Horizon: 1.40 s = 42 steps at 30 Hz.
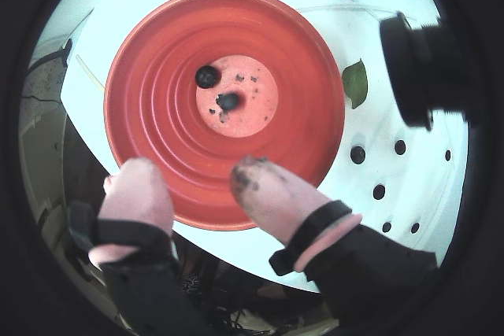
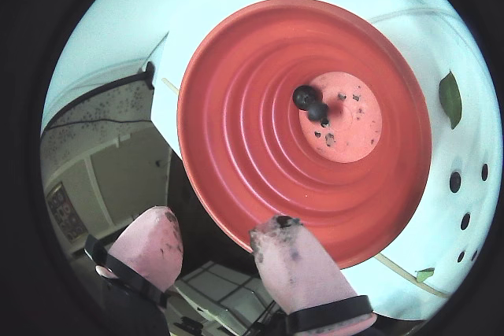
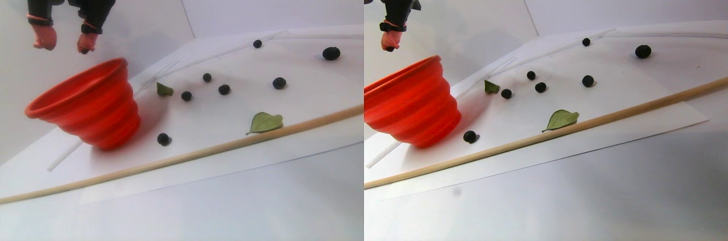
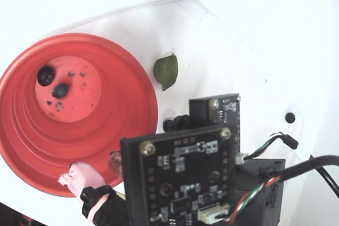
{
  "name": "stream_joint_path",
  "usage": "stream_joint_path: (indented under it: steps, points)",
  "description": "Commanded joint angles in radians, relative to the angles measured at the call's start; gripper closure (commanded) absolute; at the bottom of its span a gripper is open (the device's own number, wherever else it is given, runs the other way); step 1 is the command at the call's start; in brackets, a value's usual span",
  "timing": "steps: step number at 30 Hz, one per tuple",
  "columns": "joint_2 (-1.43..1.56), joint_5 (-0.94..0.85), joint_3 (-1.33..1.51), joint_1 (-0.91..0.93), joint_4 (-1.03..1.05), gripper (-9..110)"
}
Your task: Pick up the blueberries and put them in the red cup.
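While the tool [image 1: 193,175] hangs open over the red cup [image 1: 157,155], a circuit board [image 4: 185,183] perhaps hides blueberries [image 4: 53,83].

Bare white tabletop [image 3: 239,195], makeshift test setup

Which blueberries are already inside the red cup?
The two blueberries on the cup's pale bottom, close together. The other berries lie outside on the white sheet.

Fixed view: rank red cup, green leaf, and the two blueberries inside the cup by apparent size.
Largest to smallest, as seen in the fixed view:
1. red cup
2. green leaf
3. blueberries in the cup, one at and one at: they look about alike, so no ranking between them.
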Motion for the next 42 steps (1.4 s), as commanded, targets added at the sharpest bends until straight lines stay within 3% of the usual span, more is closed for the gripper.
stream_joint_path:
  steps: [1, 42]
  points:
    - [0.008, 0.002, -0.02, -0.041, -0.009, 84]
    - [-0.032, -0.245, -0.169, 0.333, -0.064, 86]
